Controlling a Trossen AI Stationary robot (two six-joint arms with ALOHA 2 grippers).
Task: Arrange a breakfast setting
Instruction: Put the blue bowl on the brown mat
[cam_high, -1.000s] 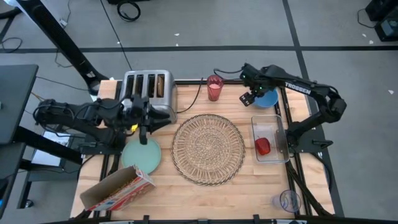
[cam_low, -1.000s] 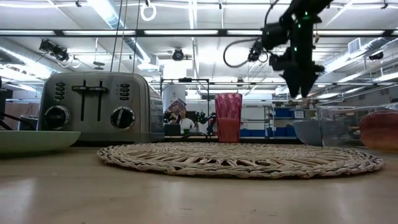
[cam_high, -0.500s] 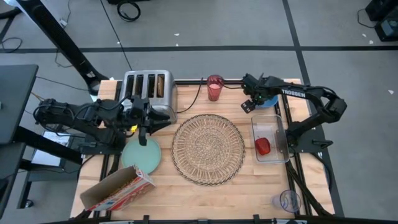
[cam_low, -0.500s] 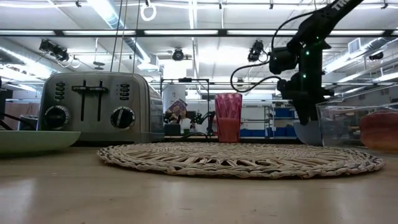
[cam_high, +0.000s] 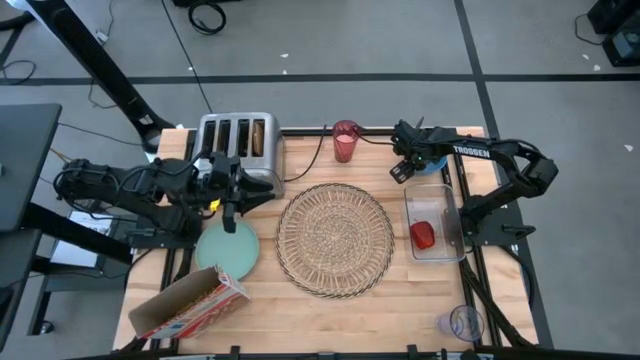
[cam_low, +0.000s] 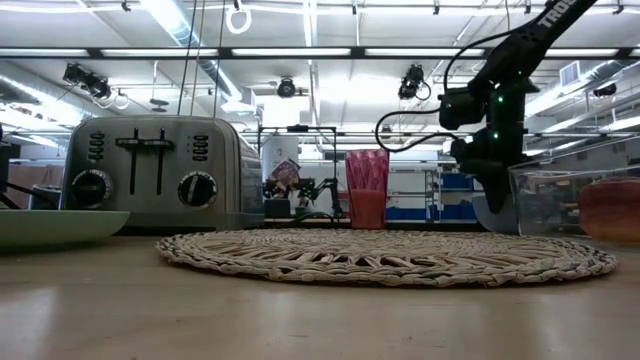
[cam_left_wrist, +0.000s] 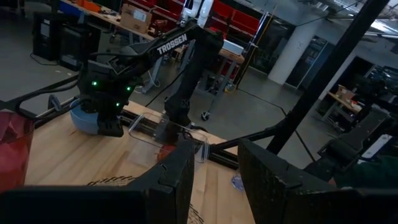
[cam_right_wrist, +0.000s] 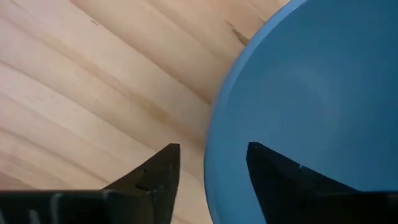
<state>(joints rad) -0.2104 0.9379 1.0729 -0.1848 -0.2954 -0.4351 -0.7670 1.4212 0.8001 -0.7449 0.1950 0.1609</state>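
The blue bowl (cam_high: 434, 158) stands on the table at the far right; it also shows in the right wrist view (cam_right_wrist: 311, 93). My right gripper (cam_right_wrist: 210, 177) is open and points down at the bowl's left rim (cam_right_wrist: 214, 143), one finger over the inside and one over the table. My left gripper (cam_high: 232, 210) is open and empty high over the table, beyond the pale green plate (cam_high: 227, 250) and to its right. The wicker placemat (cam_high: 334, 238) lies mid-table. The red cup (cam_high: 346, 141) stands behind it. The red fruit (cam_high: 423, 236) lies in the clear tray (cam_high: 446, 205). A toast slice (cam_high: 260, 138) sticks out of the toaster (cam_high: 232, 150). No spoon shows.
A cardboard box (cam_high: 185, 305) lies at the near left corner. A clear glass (cam_high: 463, 323) stands at the near right corner. The toaster's cord runs along the far edge toward the cup. Bare wood lies between the placemat and the near edge.
My right gripper has come down from well above the table to the blue bowl's left rim, shifting a little toward the table's right edge. Its fingers have stayed open. The bowl has not moved.
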